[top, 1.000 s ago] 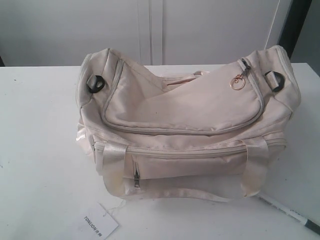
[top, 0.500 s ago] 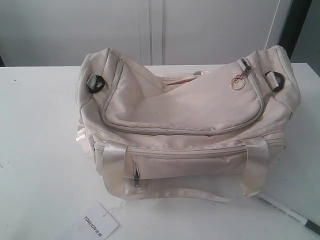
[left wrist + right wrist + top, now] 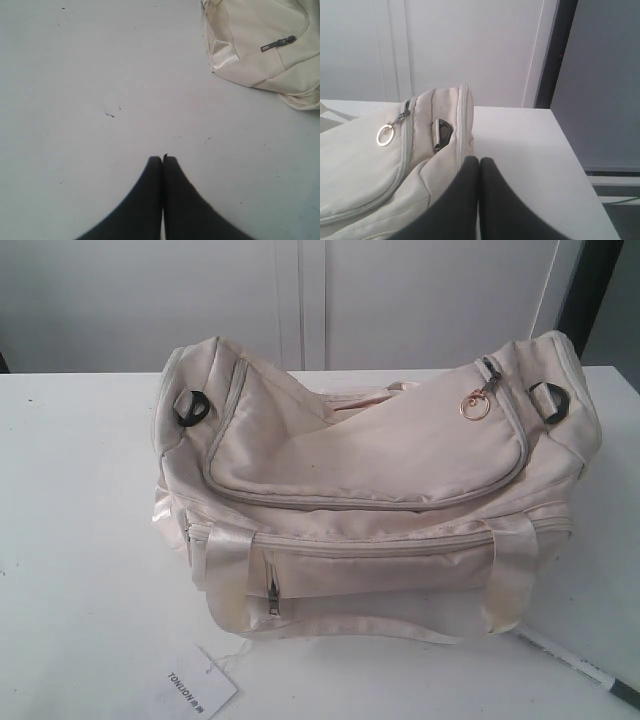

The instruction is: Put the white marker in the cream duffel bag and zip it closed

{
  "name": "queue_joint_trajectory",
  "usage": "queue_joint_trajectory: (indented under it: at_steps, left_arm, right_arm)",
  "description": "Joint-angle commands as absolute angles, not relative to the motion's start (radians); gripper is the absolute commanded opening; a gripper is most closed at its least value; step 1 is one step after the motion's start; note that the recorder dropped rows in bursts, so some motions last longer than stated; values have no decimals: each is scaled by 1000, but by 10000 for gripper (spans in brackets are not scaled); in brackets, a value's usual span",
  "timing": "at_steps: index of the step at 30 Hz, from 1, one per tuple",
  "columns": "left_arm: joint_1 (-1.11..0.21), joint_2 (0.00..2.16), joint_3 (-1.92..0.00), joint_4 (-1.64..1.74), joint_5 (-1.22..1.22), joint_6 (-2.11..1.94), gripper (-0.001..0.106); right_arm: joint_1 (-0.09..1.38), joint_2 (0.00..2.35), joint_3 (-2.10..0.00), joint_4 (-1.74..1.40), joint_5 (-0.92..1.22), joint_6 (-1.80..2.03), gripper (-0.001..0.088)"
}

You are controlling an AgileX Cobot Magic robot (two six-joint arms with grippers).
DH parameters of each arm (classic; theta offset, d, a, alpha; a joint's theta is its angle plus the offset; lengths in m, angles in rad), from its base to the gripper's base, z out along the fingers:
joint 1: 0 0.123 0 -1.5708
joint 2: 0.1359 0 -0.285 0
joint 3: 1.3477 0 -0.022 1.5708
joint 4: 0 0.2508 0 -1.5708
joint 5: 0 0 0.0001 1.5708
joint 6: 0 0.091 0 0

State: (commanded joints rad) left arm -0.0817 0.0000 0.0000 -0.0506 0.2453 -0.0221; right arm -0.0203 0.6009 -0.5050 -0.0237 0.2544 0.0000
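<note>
The cream duffel bag [image 3: 370,490] sits in the middle of the white table, its curved top zipper drawn shut with the gold ring pull [image 3: 475,407] at the right end. The white marker [image 3: 570,665] lies on the table at the bag's front right corner, its dark end toward the frame edge. Neither gripper shows in the exterior view. My left gripper [image 3: 162,159] is shut and empty over bare table, with a corner of the bag [image 3: 260,45] off to one side. My right gripper [image 3: 479,160] is shut and empty beside the bag's right end [image 3: 395,165], near the ring pull [image 3: 384,135].
A small white paper tag [image 3: 193,684] with printed text lies by the bag's front left, tied on by a thread. The table's right edge [image 3: 575,155] runs close to the bag's end. A white wall and a dark vertical strip stand behind.
</note>
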Motion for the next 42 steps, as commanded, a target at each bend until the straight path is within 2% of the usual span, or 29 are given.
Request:
queue_joint_trajectory:
  at_steps: [15,23,42]
  left_arm:
    - [-82,0,0,-51,245,-22,0]
    - [-82,0,0,-51,245,-22,0]
    - [-82,0,0,-51,245,-22,0]
  right_arm:
    - [-20,848,-812,-24,560,0,0]
    - [-20,864,-839,-24,541,0,0]
    - [-20,960,-985,13,713,6,0]
